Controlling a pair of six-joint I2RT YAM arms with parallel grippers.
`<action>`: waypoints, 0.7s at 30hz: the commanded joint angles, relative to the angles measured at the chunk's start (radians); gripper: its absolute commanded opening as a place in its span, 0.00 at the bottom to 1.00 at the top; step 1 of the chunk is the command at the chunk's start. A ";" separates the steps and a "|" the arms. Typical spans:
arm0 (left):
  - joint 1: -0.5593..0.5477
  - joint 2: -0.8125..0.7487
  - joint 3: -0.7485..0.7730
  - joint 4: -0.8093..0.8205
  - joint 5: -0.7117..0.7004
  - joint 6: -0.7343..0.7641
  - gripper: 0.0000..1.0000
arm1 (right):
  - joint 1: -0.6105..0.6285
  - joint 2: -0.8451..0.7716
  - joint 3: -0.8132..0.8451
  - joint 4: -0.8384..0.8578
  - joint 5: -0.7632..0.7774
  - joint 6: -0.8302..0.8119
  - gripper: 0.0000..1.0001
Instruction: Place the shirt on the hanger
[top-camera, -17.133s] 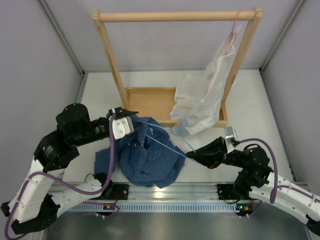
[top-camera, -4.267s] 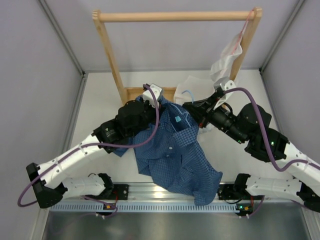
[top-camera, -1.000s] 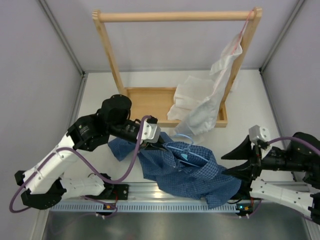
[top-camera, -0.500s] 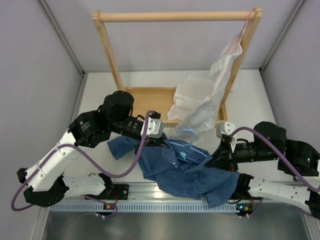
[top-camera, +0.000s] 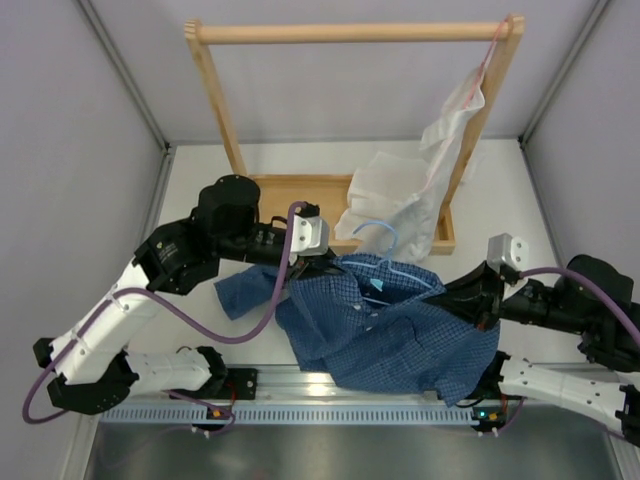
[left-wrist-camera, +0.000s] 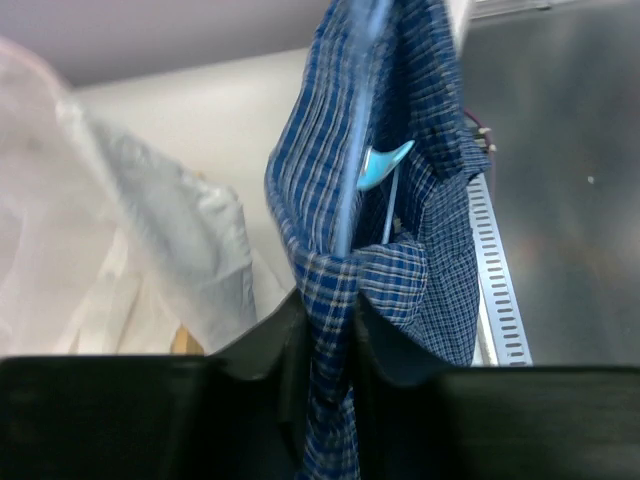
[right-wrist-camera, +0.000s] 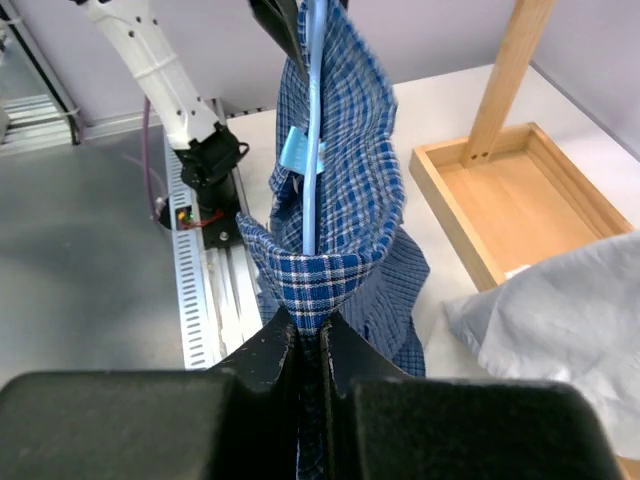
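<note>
The dark blue checked shirt (top-camera: 385, 325) hangs stretched between my two grippers above the table's near half. The light blue hanger (top-camera: 385, 268) sits inside its collar area, with the hook sticking up toward the tray. My left gripper (top-camera: 323, 262) is shut on the shirt's left shoulder cloth (left-wrist-camera: 400, 250). My right gripper (top-camera: 452, 296) is shut on the right shoulder cloth (right-wrist-camera: 350, 150). In the right wrist view, the hanger wire (right-wrist-camera: 315, 120) runs up inside the fold above my gripper (right-wrist-camera: 311, 325). In the left wrist view, my gripper (left-wrist-camera: 328, 318) pinches cloth, with the wire (left-wrist-camera: 350, 150) blurred above it.
A wooden rack (top-camera: 350, 32) stands at the back with a wooden tray (top-camera: 295, 205) at its foot. A white shirt (top-camera: 400, 205) hangs from a pink hanger (top-camera: 470, 70) at the rack's right end and drapes into the tray. A metal rail (top-camera: 330, 385) lines the near edge.
My right gripper has moved right and back with the cloth in it, and the left has moved right and toward the near edge. The shirt is now spread wider between them, and the hanger hook stands higher.
</note>
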 joint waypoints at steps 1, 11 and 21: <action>0.040 -0.021 0.036 0.021 -0.173 -0.056 0.29 | 0.009 -0.039 0.033 0.078 0.054 -0.043 0.00; 0.046 -0.081 0.111 0.110 -0.736 -0.250 0.98 | 0.007 0.044 0.095 0.107 0.206 -0.025 0.00; 0.046 -0.346 -0.111 0.190 -1.416 -0.519 0.98 | 0.009 0.315 0.324 0.281 0.528 0.107 0.00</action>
